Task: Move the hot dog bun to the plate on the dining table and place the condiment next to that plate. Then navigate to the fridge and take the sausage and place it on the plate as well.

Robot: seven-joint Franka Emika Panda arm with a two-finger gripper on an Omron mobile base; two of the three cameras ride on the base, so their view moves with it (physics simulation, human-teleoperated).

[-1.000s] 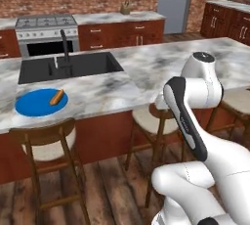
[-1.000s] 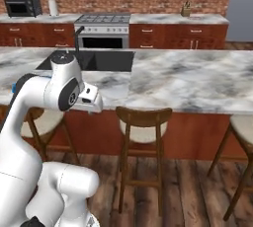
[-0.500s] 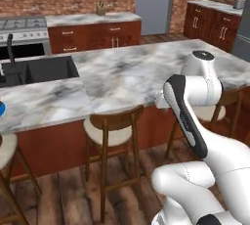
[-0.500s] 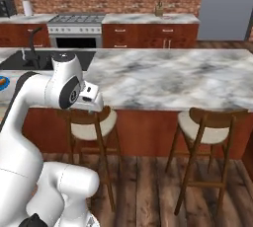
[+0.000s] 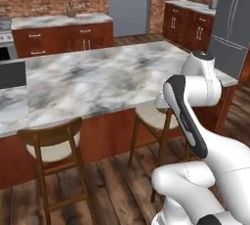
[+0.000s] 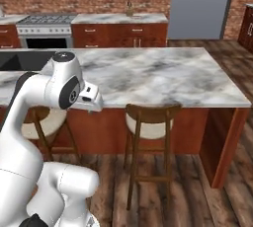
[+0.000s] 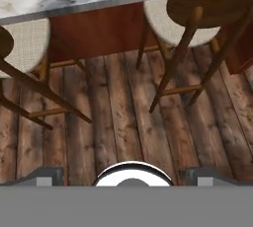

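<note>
Long grey-veined white marble dining table (image 5: 97, 79) ahead; tall grey metal fridge (image 5: 233, 21) beyond table's right end. Gripper (image 6: 91, 103) tucked at table's near edge, jaws spread, empty. Sausage unseen, presumably inside fridge: likely light, smooth, slippery; pinch mid-length, across width.

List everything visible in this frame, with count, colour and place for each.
dining table: one, grey-veined white marble top on reddish wood base, across the middle.
sink: one, black, at the table's left end.
stools: two, dark wood with cream seats, tucked under the table's near edge.
fridge: one, grey, far right.
stove: one, metal, against the back wall.
back cabinets: reddish wood, marble-topped, along the brick wall.
floor: dark wood planks.
arm: one, white, folded low in front of the table.
gripper: open, empty, pointing at the floor.
</note>
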